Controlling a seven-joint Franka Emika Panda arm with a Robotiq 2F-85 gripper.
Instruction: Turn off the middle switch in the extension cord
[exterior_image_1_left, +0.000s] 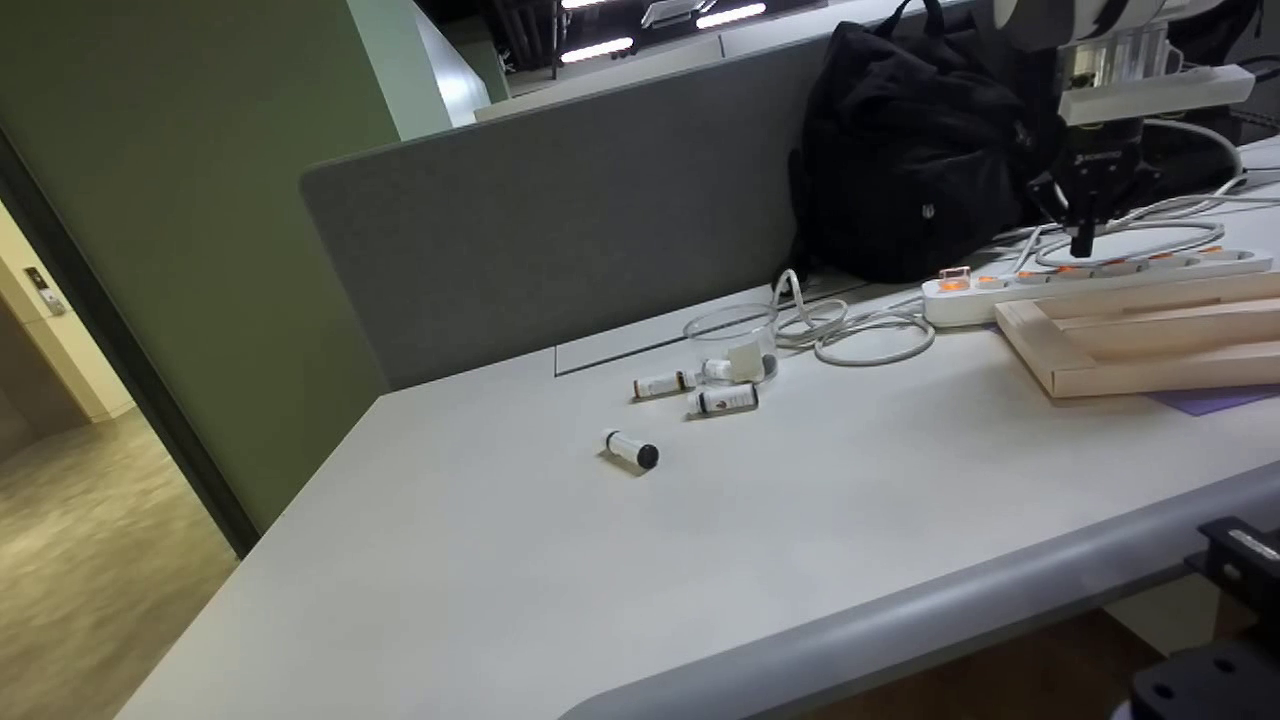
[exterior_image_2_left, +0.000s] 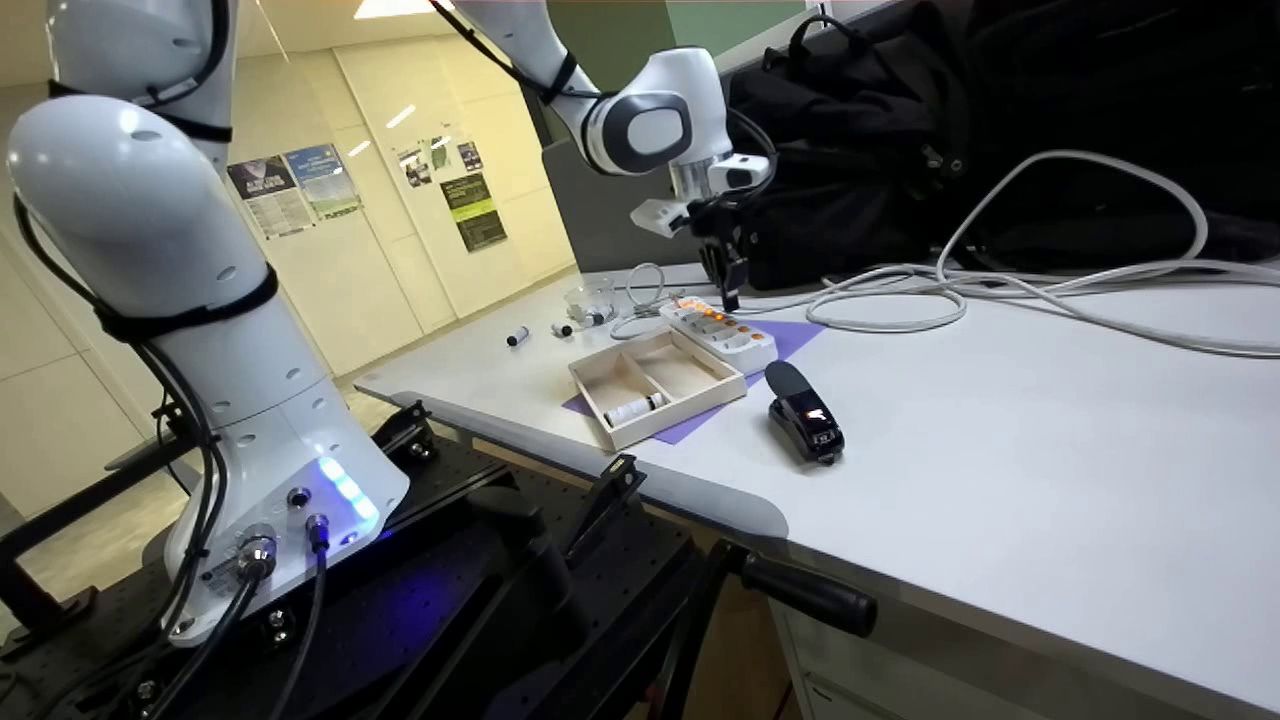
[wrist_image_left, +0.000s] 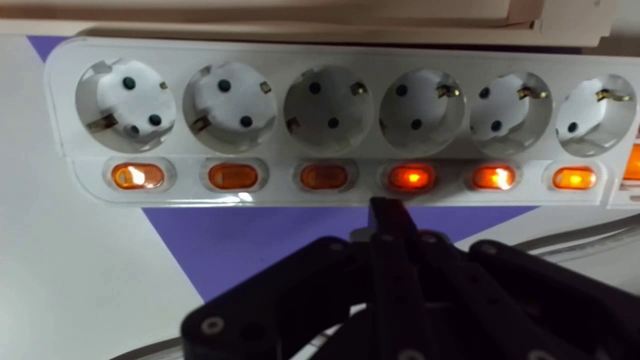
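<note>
Lengthwise, extension cord (wrist_image_left: 330, 145) parallels wooden tray (wrist_image_left: 300, 34)

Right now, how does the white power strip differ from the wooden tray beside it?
The power strip is white and narrow; the wooden tray is pale wood and broader. The power strip carries a row of sockets and orange switches, some glowing; the wooden tray has two open compartments, one holding a small white cylinder. Both lie on the table, partly over a purple sheet.
</note>
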